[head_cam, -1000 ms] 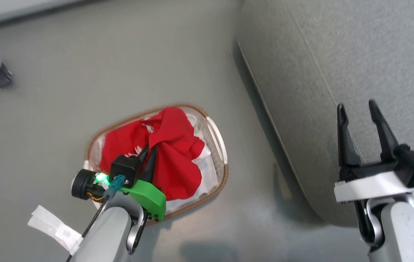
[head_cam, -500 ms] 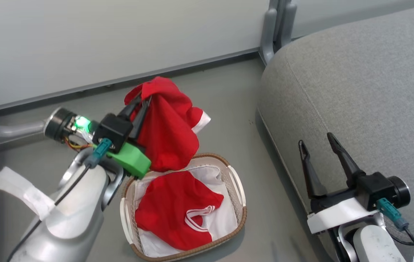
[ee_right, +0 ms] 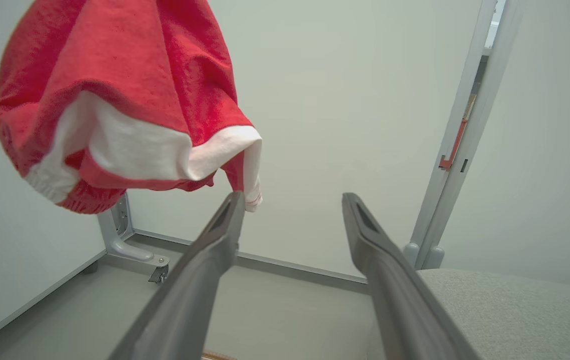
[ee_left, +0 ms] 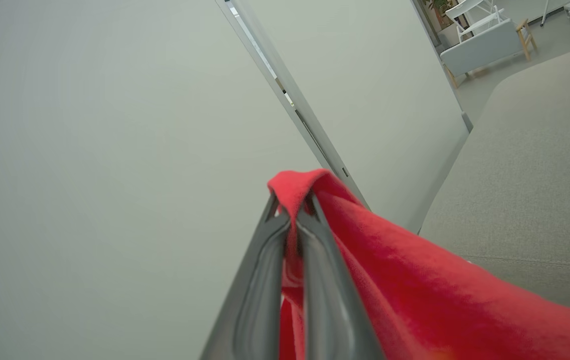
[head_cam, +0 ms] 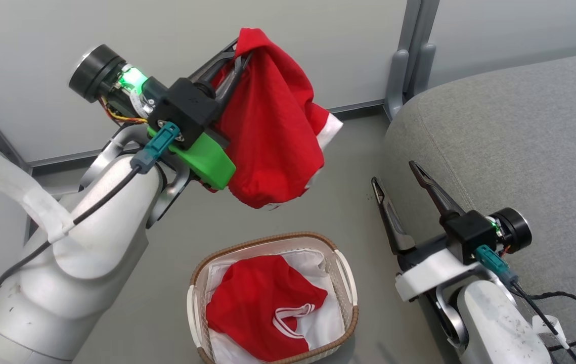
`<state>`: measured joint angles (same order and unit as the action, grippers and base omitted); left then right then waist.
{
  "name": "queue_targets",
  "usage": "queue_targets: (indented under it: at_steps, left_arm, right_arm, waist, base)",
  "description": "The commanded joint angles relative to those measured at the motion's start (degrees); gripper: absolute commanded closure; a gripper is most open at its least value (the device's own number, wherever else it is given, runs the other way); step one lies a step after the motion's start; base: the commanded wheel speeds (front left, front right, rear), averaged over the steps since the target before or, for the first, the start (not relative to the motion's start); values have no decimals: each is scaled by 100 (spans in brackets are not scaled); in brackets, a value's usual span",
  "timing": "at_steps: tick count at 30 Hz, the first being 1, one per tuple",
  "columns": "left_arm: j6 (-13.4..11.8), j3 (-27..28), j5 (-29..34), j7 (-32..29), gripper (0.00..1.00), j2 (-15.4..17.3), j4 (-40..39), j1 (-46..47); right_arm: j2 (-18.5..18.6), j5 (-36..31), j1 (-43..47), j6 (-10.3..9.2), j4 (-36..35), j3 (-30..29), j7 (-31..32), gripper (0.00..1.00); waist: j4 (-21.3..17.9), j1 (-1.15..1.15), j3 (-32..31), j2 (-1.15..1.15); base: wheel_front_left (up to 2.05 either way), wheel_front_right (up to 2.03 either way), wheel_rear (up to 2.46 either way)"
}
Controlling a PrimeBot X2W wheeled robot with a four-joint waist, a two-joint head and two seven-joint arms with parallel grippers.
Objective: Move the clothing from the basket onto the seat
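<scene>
pinching bright red soft fabric garment (head_cam: 272, 136) in left fingers (ee_left: 259, 280), dangling it high over small cream perforated plastic basket (head_cam: 267, 237) | probably needing a swing right toward big light grey upholstered seat (head_cam: 520, 141) | holding right fingers (ee_right: 197, 280) wide apart, gripping zilch

This looks like a robot test bay dressed up as a corner of a living room, not a real home. Plain pale partition panels (head_cam: 318, 30) stand on grey metal posts (head_cam: 409, 55), one foot (ee_right: 157, 272) carrying a small wheel, over a bare, smooth grey floor (head_cam: 353, 202). A grey sofa (head_cam: 520, 126) and a laundry basket (head_cam: 267, 237) give the homely touch. Past the panels, a white folding chair (ee_left: 475, 12) and a small bench (ee_left: 485, 47) sit in a wider open hall.
</scene>
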<state>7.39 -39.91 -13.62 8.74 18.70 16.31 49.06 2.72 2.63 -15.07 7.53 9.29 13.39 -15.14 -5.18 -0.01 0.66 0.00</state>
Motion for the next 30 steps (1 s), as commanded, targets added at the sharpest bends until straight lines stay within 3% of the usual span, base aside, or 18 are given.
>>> queue_targets:
  at_steps: [1,10,17,29,30]
  left_arm:
    - [8,-80,-48,-8,100,35,-72,97]
    - [8,-529,-128,-40,100,111,-520,8]
    - [7,-678,-208,-78,100,127,-713,-166]
    - [-8,-848,-270,-14,100,60,-821,-290]
    - [-8,-863,-276,-11,100,54,-831,-294]
  right_arm:
    - [30,-127,-125,-8,121,11,-2,0]
    - [28,-972,-892,-8,964,179,-1,0]
    - [26,-1205,-1375,-8,1301,349,-2,0]
    - [23,-379,-1972,-8,2160,1884,-2,0]
    - [26,-267,-2002,-8,2230,1997,-2,11]
  waist:
    - [11,1,-5,0]
    - [96,1,7,0]
    - [138,1,23,0]
    - [239,1,-49,0]
    - [252,1,-55,0]
  base:
    - [0,0,0]
    - [0,0,0]
    - [0,0,0]
    - [0,0,0]
    - [0,0,0]
